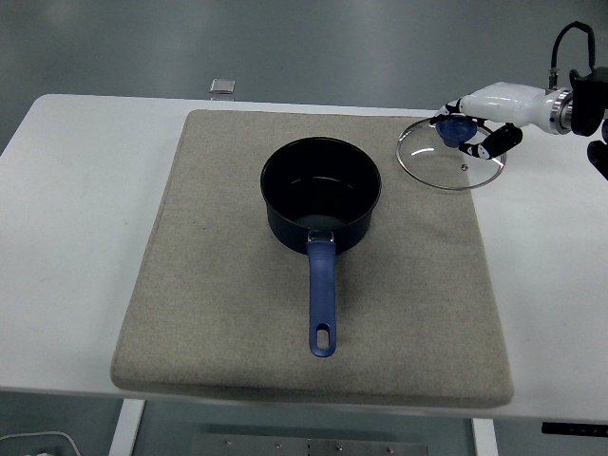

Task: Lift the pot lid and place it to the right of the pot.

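A dark blue pot [321, 195] with a long blue handle pointing toward me stands uncovered on the grey mat [228, 313]. Its glass lid [442, 161] with a blue knob hangs at the mat's back right corner, to the right of the pot. My right hand [470, 128] is white, comes in from the right edge and is shut on the lid's knob. Whether the lid's lower rim touches the mat I cannot tell. The left arm is out of view.
The mat lies on a white table [76, 190]. A small grey square object [221, 86] sits at the table's far edge. Bare table [551, 247] shows to the right of the mat.
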You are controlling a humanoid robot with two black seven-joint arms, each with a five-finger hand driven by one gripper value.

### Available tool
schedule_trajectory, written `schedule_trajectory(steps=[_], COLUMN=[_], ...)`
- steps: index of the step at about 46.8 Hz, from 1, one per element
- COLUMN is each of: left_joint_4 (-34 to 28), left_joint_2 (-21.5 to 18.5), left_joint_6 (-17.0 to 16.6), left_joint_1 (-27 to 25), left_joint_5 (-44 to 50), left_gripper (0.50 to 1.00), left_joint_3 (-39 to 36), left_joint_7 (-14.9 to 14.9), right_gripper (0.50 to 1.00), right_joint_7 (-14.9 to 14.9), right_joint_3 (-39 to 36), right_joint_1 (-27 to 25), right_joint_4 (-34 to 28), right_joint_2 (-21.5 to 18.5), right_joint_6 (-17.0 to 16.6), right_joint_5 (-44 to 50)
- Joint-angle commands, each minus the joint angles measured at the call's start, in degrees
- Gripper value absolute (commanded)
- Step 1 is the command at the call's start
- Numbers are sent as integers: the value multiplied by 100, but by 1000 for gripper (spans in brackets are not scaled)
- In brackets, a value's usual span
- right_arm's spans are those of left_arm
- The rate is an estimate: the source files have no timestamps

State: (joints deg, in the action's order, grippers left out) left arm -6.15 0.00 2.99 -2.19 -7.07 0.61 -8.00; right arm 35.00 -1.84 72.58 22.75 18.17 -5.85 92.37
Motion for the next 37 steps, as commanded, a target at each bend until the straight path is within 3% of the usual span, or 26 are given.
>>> schedule_trajectory(steps=[1,37], left_joint_4=[0,0], left_joint_2=[0,0], left_joint_6=[0,0], left_joint_1=[0,0], left_joint_5=[-4,4], left_gripper=[1000,1000], left_joint_3=[0,0], left_joint_7=[0,0], right_gripper=[500,500], right_joint_7=[0,0], right_joint_3=[-1,-80], right_joint_1=[-60,-438], right_joint_4=[2,2], right_joint_2=[2,116], right_joint_6=[49,269], right_joint_5=[-9,-88])
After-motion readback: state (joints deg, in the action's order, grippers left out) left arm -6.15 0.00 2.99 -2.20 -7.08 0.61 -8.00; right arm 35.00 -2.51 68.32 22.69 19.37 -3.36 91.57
